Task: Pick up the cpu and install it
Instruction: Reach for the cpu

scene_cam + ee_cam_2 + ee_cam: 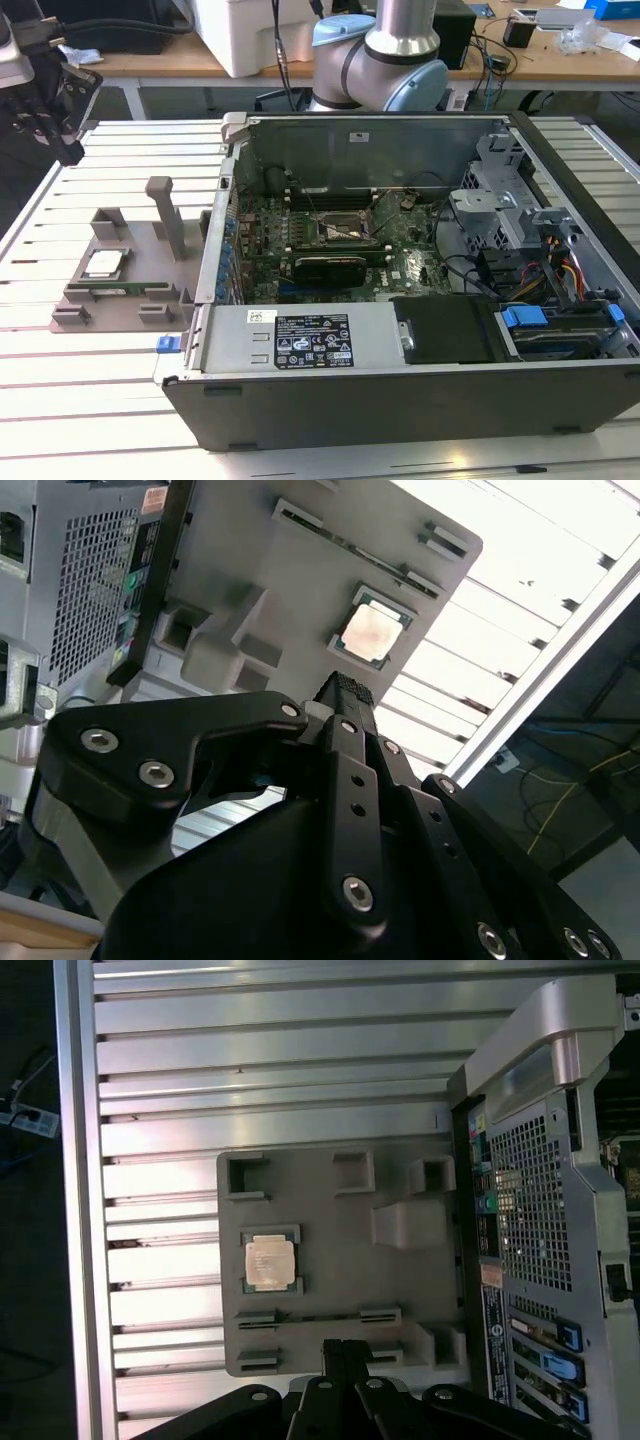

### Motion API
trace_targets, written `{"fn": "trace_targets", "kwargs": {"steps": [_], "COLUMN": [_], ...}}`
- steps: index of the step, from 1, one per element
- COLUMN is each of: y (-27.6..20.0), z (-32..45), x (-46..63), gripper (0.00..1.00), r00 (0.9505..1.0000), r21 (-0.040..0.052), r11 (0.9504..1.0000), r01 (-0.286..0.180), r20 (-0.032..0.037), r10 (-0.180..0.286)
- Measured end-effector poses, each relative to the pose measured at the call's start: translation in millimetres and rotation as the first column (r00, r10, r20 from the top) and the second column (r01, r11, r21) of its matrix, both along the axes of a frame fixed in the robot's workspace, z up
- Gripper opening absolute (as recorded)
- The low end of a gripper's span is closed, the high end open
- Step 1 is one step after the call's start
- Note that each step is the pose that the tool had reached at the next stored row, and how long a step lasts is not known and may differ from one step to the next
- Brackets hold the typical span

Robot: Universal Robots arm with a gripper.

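On grey tray (330,1260) — cpu (270,1262) lies flat | gripper (345,1345) clear of it — pressed together, empty

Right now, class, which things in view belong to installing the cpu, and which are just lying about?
Job: small square silver-topped cpu; grey-brown plastic tray under it; open grey computer case; black gripper.
Lying about: long green memory stick; white box on the back desk.

Robotics lab, set up for computer assembly
An open computer case (400,410) sits on a slatted aluminium desk (90,400). A robot arm (375,60) rises behind the case, and past it stands a wooden bench (150,62) with cables (277,45).
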State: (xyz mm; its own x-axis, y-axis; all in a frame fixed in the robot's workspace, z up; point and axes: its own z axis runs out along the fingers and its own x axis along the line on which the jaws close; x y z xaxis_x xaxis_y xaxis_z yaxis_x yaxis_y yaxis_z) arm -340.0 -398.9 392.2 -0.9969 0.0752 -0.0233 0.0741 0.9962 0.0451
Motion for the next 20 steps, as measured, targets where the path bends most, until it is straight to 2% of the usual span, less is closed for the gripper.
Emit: {"fn": "trace_targets", "kwargs": {"steps": [20], "y": [0.0], "z": [-0.2], "x": [-37.5], "gripper": [0.11], "r00": [1.0000], "r21": [0.0000], "r11": [1.0000], "r01": [0.000], "r20": [0.0000], "r10": [0.000]}}
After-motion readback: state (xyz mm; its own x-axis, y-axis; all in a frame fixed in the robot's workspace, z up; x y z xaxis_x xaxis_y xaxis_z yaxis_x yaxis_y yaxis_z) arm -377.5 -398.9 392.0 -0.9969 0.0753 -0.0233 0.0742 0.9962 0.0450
